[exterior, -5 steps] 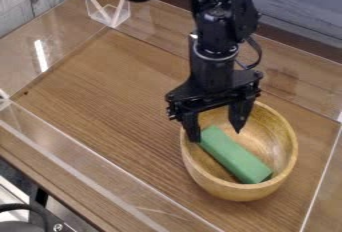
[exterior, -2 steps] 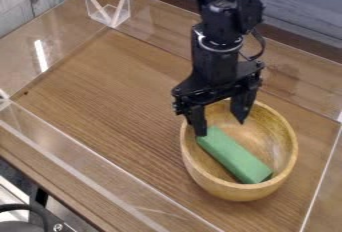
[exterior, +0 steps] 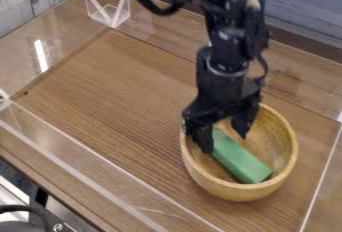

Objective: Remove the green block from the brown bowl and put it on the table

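The brown bowl (exterior: 281,179) sits on the table (exterior: 107,96) at the right front. Inside it lies the green block (exterior: 242,161), slanting from upper left to lower right. My gripper (exterior: 222,126) hangs straight down over the bowl, open, with its black fingers (exterior: 195,134) spread on either side of the block's upper end. The fingertips reach inside the rim, and I cannot tell whether they touch the block. Nothing is held.
Low clear acrylic walls (exterior: 47,46) border the tabletop on the left and front. A clear bracket (exterior: 107,11) stands at the back left corner. The black arm (exterior: 230,36) rises from the gripper toward the top of the view.
The gripper has shifted slightly right and come down into the bowl, closer around the green block. Its jaws stay open. The block and bowl have not moved.
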`<state>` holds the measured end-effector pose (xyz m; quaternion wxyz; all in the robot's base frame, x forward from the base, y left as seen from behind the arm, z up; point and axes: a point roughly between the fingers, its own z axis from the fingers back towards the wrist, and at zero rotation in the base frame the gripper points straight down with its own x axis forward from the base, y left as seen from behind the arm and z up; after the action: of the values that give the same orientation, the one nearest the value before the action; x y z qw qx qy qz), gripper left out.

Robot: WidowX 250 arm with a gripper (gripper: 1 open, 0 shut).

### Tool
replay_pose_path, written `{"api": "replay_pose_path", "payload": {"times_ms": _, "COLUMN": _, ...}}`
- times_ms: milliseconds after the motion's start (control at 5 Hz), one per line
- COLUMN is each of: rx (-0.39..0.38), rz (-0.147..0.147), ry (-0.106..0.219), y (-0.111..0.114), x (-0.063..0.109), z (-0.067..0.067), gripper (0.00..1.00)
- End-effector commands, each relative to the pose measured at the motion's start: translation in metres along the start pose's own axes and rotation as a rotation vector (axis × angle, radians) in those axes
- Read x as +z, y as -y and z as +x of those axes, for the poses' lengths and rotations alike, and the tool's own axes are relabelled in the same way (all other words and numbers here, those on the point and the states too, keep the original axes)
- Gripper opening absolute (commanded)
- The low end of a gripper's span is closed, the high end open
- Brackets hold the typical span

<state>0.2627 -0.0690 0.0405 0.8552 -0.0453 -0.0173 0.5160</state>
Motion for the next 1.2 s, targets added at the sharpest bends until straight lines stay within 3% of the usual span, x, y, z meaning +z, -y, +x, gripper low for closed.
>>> {"api": "replay_pose_path", "payload": {"times_ms": 0, "rx": -0.007, "rz": -0.013, "ry": 0.007, "y": 0.004, "x": 0.002, "z": -0.004, "gripper": 1.00}}
{"api": "replay_pose_path", "payload": {"times_ms": 200, "rx": -0.015, "rz": -0.001, "ry": 0.008, "y": 0.003, "x": 0.002, "z": -0.008, "gripper": 0.00}}
{"api": "replay_pose_path", "payload": {"times_ms": 600, "rx": -0.018, "rz": 0.002, "ry": -0.026, "y": -0.002, "x": 0.026, "z": -0.009, "gripper": 0.00}}
{"api": "replay_pose_path", "payload": {"times_ms": 1000, "rx": -0.065, "rz": 0.007, "ry": -0.058, "y": -0.006, "x": 0.028, "z": -0.016, "gripper": 0.00}}
